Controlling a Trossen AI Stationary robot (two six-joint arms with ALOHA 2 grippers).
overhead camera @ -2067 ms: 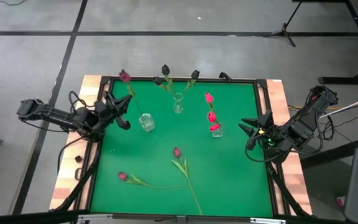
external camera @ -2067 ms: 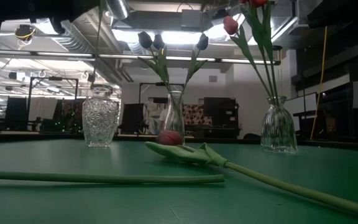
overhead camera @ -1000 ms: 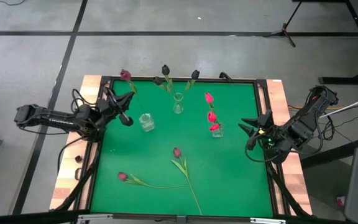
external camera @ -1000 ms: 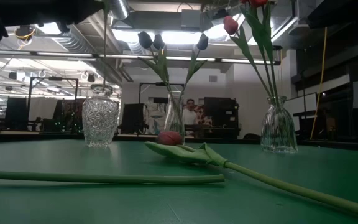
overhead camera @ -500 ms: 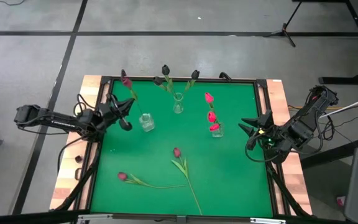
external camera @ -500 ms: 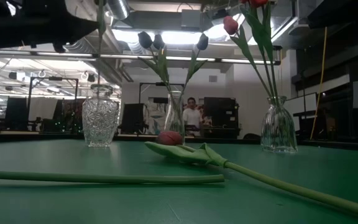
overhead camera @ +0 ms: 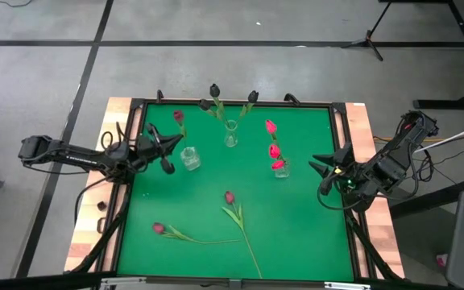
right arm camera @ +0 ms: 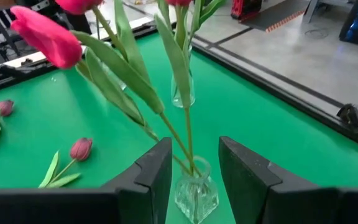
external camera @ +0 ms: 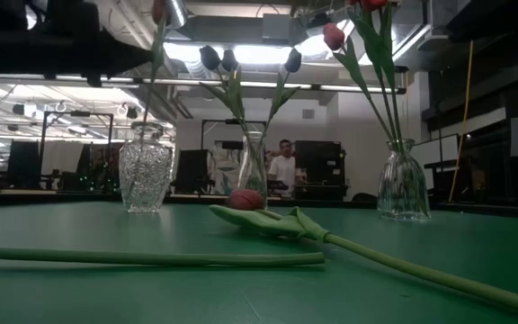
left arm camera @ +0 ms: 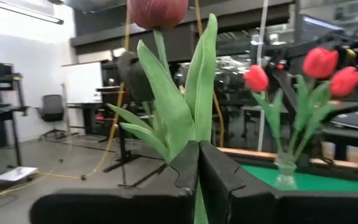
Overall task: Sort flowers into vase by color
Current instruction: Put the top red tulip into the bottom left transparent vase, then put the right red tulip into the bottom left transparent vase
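My left gripper is shut on a dull magenta flower whose head stands above it, just left of a cut-glass vase. In the low view its stem runs down to that vase's mouth. Dark flowers stand in the middle vase, and pink-red ones in the right vase. A magenta flower lies on the mat, and so does another. My right gripper waits open at the right edge. My left gripper pinches the flower's stem and leaves between its two fingers, well below the head. The fingers come about level from the table's left and lie across the stem. The flower stands nearly upright and lifted, with its lower end at the vase's mouth.
Green mat inside a dark frame, with wooden borders left and right. The near half holds only the two lying flowers. A person stands in the room beyond the table.
My left gripper has sunk and tipped, bringing the magenta flower from beyond the far-left frame toward the cut-glass vase. The head has come down and moved toward the table's right and near side. The stem now stands over the vase's mouth. The right arm has kept still.
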